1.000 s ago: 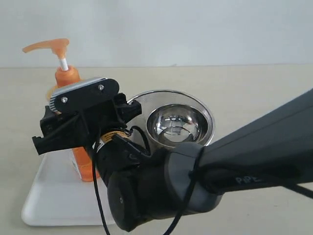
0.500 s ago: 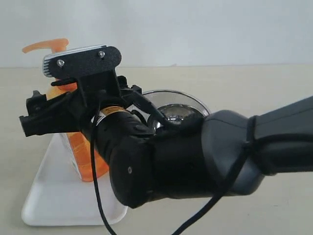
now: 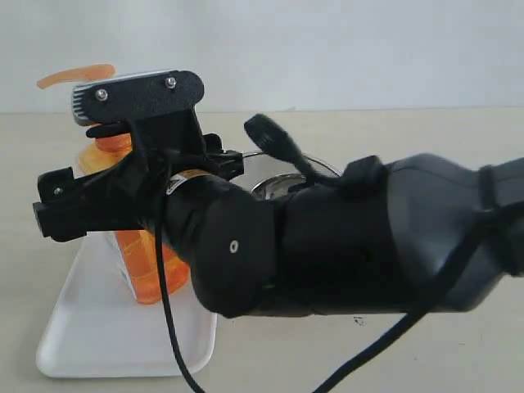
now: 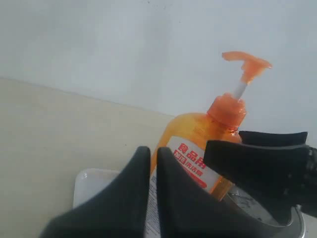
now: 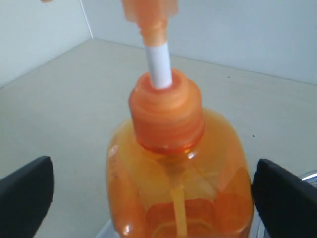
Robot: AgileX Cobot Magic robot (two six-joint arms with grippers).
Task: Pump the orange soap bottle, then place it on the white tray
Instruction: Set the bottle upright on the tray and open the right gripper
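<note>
The orange soap bottle (image 3: 139, 270) stands upright on the white tray (image 3: 90, 344), its pump head (image 3: 74, 76) raised on the white stem (image 5: 158, 64). My right gripper (image 3: 123, 196) is open and straddles the bottle's shoulders (image 5: 156, 191), one finger (image 5: 25, 191) well clear of it and the other finger (image 5: 287, 196) close beside it. My left gripper (image 4: 152, 153) is shut with nothing in it, and the bottle's white-and-red label (image 4: 190, 163) shows just beyond its tips. In the exterior view the left gripper is not visible.
A round steel bowl (image 3: 323, 168) sits right of the tray, mostly hidden under my right arm (image 3: 368, 246). A pale wall stands behind the beige table (image 3: 426, 139). A corner of the tray (image 4: 86, 183) shows in the left wrist view.
My right arm has pushed forward over the bowl, and its gripper has risen from the bottle's body to its shoulders. The bottle has stayed on the tray.
</note>
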